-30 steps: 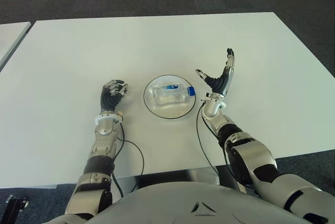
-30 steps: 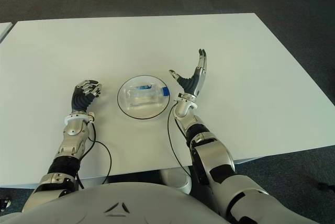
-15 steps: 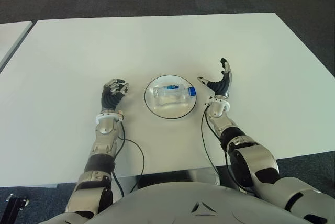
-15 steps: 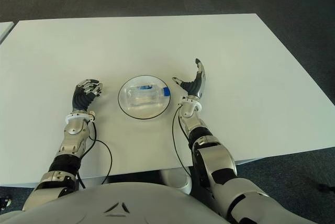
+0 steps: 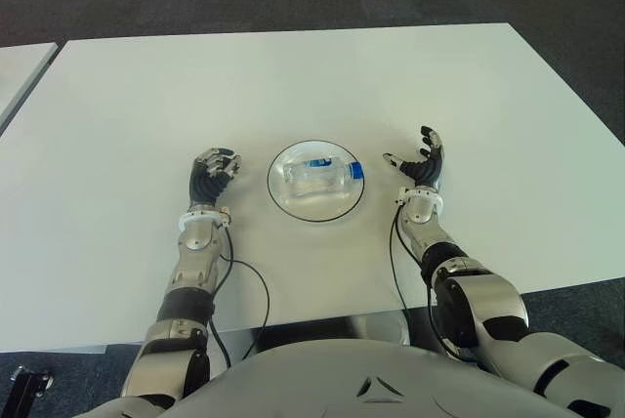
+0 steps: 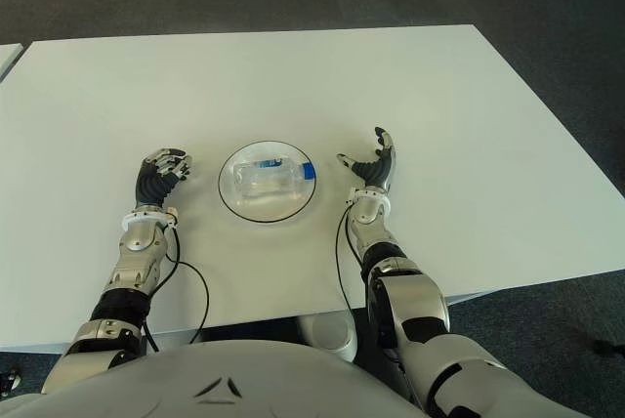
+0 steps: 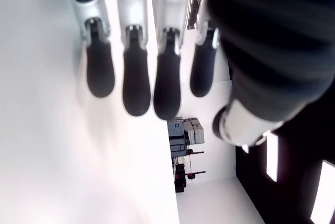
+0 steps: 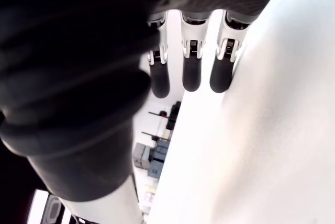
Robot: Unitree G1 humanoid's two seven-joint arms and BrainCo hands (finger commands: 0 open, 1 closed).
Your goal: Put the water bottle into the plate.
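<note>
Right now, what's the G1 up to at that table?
Nothing is being held. The water bottle lies on its side in the plate at the middle of the white table, so the placing looks done. The right hand shows just right of the plate, fingers spread and empty. The left hand shows left of the plate with curled fingers, also empty.

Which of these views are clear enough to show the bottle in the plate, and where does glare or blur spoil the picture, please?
Both eye views are evenly lit and sharp: the water bottle lies in the plate. In the left wrist view the left hand's fingers are blurred against blown-out white; the right wrist view is likewise washed out behind the right hand's fingers.
</note>
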